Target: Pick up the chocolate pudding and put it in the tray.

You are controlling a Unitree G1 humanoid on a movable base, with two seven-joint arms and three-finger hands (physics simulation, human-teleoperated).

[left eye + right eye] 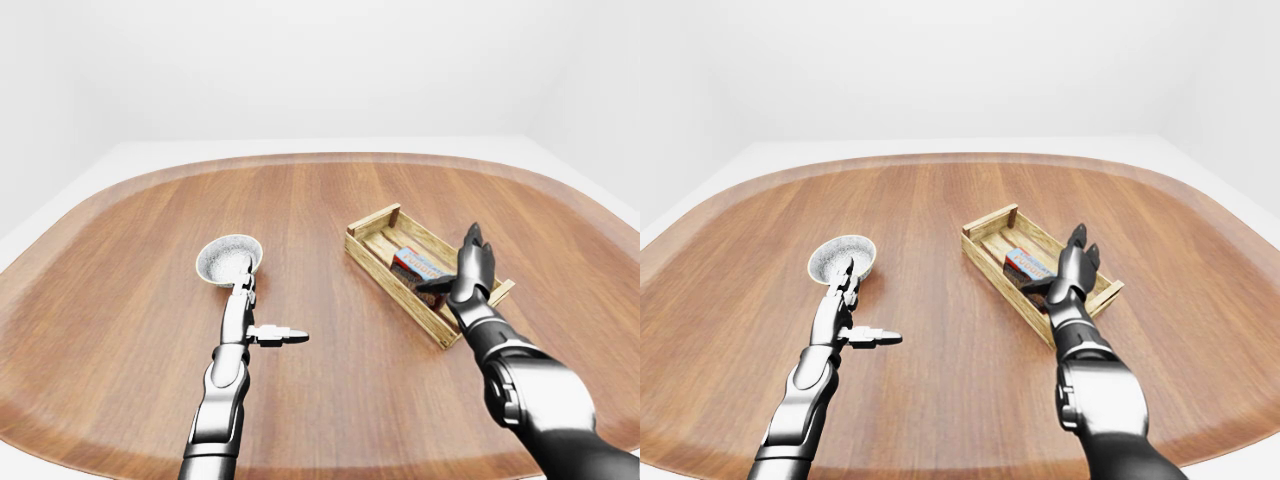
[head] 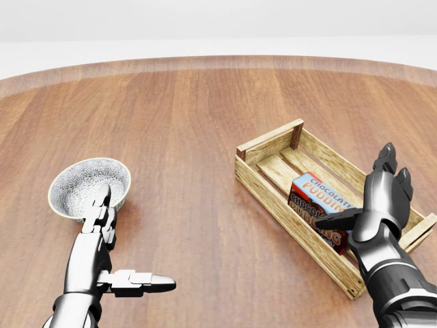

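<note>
With chocolate pudding [image 2: 319, 203] apparently resting in tray [image 2: 267, 147], withdraw spread right hand [image 2: 377, 203] clear of walls.

A wide table [image 2: 205, 116] fills the head view, and everything rests on it. At the right of that view sits the tray [image 2: 268, 183], set at a slant, one end toward the middle of the view and the other running down to the right edge. The chocolate pudding [image 2: 321, 208] lies inside the tray, tilted against the wall nearer the bottom of the view. The right hand [image 2: 377, 205] stands over the tray's lower end, just right of the pudding (its thumb crosses the box, though whether it touches I cannot tell). Well apart, at the left, is a bowl [image 2: 89, 186], with the left hand [image 2: 102, 246] just below it, fingertips reaching the rim.
</note>
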